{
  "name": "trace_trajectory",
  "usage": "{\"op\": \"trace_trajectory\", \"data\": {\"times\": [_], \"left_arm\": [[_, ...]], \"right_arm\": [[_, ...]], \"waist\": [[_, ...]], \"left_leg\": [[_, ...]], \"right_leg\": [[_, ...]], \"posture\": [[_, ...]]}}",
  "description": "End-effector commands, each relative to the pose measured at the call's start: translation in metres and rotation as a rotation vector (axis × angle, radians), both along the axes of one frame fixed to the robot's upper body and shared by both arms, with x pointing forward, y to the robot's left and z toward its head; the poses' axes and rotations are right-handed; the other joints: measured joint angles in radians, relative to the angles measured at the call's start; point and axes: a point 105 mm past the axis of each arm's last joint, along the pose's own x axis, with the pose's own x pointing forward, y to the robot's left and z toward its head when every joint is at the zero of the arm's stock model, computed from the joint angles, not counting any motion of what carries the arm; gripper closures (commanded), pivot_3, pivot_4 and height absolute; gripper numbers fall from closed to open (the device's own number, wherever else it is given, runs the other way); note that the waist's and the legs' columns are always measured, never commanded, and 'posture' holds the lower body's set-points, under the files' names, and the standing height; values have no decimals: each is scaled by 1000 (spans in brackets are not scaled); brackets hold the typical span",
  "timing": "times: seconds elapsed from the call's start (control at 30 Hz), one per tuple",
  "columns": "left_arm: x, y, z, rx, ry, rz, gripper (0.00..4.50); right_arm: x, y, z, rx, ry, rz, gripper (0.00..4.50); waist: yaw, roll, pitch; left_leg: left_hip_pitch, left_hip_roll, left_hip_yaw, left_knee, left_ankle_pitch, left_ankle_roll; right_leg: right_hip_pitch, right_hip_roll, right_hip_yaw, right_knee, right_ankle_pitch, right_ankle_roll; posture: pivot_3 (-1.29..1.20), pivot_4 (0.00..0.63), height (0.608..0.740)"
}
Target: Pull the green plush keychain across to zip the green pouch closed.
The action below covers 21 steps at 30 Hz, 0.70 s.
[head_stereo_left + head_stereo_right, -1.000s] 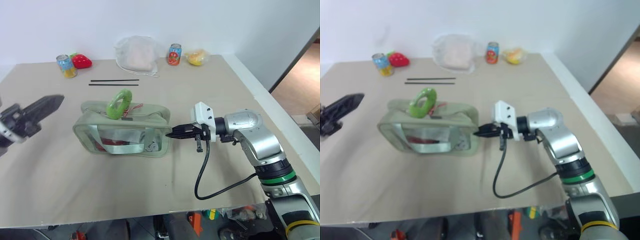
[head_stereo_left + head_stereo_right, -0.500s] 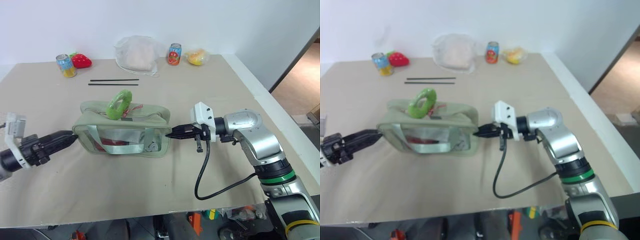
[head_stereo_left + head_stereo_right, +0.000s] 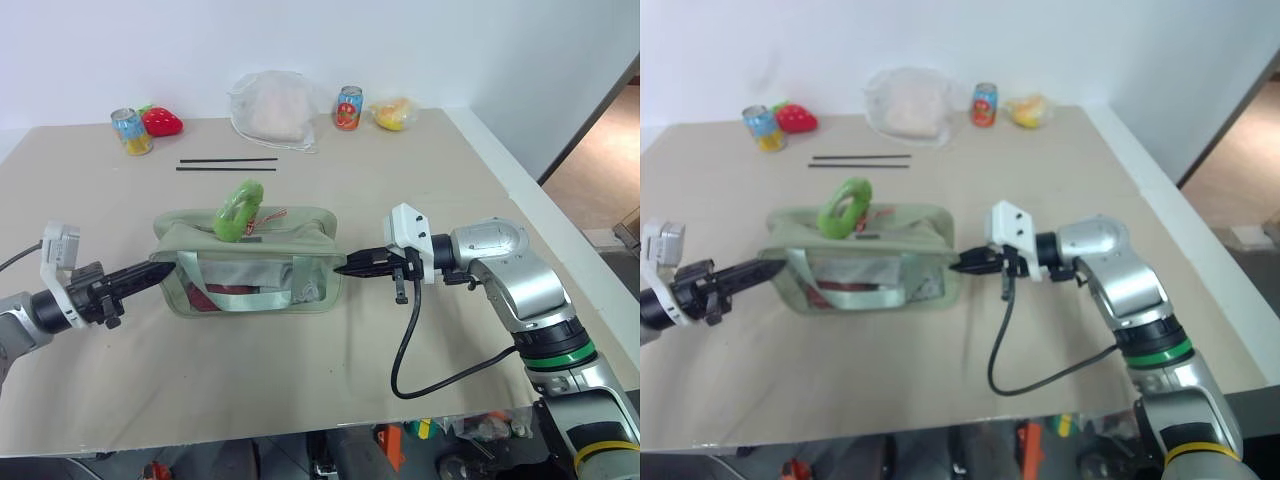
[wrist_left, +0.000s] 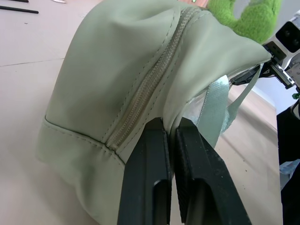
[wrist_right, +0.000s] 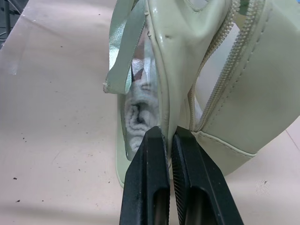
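The green pouch point(image 3: 290, 232) lies mid-table, long side toward me, its zip point(image 4: 145, 86) running along the top. The green plush keychain point(image 3: 238, 210) stands on the pouch's top, left of centre, with a pink-red cord beside it. My left gripper point(image 3: 168, 269) lies level at the pouch's left end, shut on the fabric there; the left wrist view has its fingers point(image 4: 145, 173) pinching the end by the zip. My right gripper point(image 3: 340, 268) is shut on the pouch's right end seam point(image 5: 164, 93). The pouch rests on the table between the two grippers.
At the back of the table stand a can point(image 3: 132, 131), a red strawberry toy point(image 3: 163, 122), a white plastic bag point(image 3: 272, 108), a second can point(image 3: 348, 108) and a yellow item point(image 3: 392, 114). Two black sticks point(image 3: 228, 164) lie behind the pouch. A cable point(image 3: 405, 340) hangs from my right wrist.
My left gripper came in and down from the left, reached the pouch's left end and shut on it. The pouch now is held at both ends. The right arm stayed still.
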Motion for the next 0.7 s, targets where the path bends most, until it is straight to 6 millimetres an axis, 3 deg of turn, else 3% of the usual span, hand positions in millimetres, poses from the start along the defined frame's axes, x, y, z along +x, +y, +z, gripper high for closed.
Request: {"op": "trace_trajectory", "data": {"times": [0.03, 0.07, 0.23, 0.37, 0.47, 0.53, 0.6, 0.7], "left_arm": [[2, -3, -8, 45, -6, 23, 4484], [2, -4, -9, 50, -11, 22, 4484], [2, -9, -12, 49, -10, 19, 4500], [1, -12, -12, 46, -13, 13, 4500], [1, -13, -12, 47, -14, 11, 4500], [1, -13, -12, 49, -12, 4, 4500], [2, -14, -12, 52, -13, 0, 4500], [4, -16, -11, 48, -20, -8, 4500]], "right_arm": [[-2, -3, 12, 19, -34, -3, 4500], [-2, -4, 12, 22, -23, -9, 4500], [-2, -20, 30, 82, 31, -39, 2851], [-2, -47, 69, 205, 0, -78, 1528], [0, -54, 100, 316, -42, -83, 1528], [6, -47, 116, 363, -86, -76, 1528], [14, -31, 116, 350, -112, -57, 1528], [22, -4, 99, 259, -133, -10, 1528]], "waist": [[0, 0, 0], [1, 0, 0], [6, 0, 0], [11, 0, 0], [10, 1, 0], [9, 0, 0], [7, 1, 0], [8, 1, 0]], "left_leg": [[0, 0, 0, 0, 0, 0], [0, 0, 0, 0, 0, 0], [0, -1, 0, 0, 0, 0], [0, -2, 0, 0, 0, 0], [0, -3, 0, 0, 0, 0], [1, -3, 0, 0, 0, 0], [3, -2, 0, 0, 0, 0], [3, -2, -1, 0, 0, 1]], "right_leg": [[0, 0, 0, 0, 0, 0], [0, 0, 0, 0, 0, 0], [1, -1, 0, 0, 0, 0], [1, -1, 0, 0, 0, 0], [1, -2, 1, 0, 0, 0], [2, -2, 1, 0, 0, 0], [2, -1, 1, 0, 0, 0], [3, -1, 1, 0, 0, 1]], "posture": [[0, 150, 740], [0, 150, 740], [0, 150, 740], [0, 150, 740], [0, 150, 740], [0, 150, 740], [0, 150, 740], [0, 150, 740]]}}
